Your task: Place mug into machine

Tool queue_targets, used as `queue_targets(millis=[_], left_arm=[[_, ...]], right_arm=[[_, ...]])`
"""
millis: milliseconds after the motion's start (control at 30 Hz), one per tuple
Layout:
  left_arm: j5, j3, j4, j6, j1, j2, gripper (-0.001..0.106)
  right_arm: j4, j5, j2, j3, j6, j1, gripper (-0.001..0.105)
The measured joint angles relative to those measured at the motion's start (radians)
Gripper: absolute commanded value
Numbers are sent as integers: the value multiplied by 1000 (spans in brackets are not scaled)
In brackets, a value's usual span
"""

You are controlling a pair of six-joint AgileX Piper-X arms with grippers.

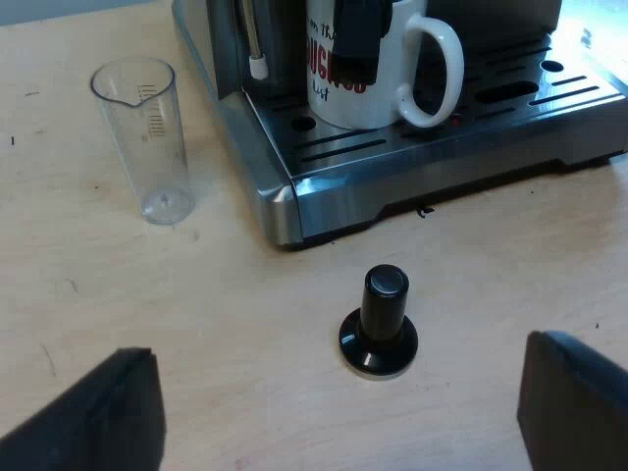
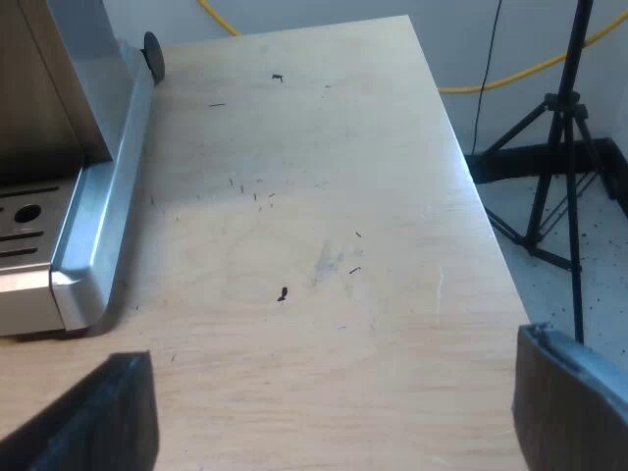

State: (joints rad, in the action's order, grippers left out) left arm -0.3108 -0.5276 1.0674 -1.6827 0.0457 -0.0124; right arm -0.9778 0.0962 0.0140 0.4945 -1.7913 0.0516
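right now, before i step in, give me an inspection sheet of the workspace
surface: light wooden table, a few small dark specks
job's things: white mug upright on the drip tray of the espresso machine
clutter: measuring glass upright and empty on the table beside the machine; tamper with a black knob, upright near the tray's corner
grippers: left gripper open, over the table close to the tamper; right gripper open, over bare table beside the machine
cables: yellow cable against the wall past the table edge
surroundings: black tripod standing on the floor
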Motion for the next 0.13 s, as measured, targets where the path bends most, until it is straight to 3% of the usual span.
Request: queue_targets(millis=[133], left_arm=[[0,0,0,0,0,0,86]], right_arm=[[0,0,0,0,0,0,87]])
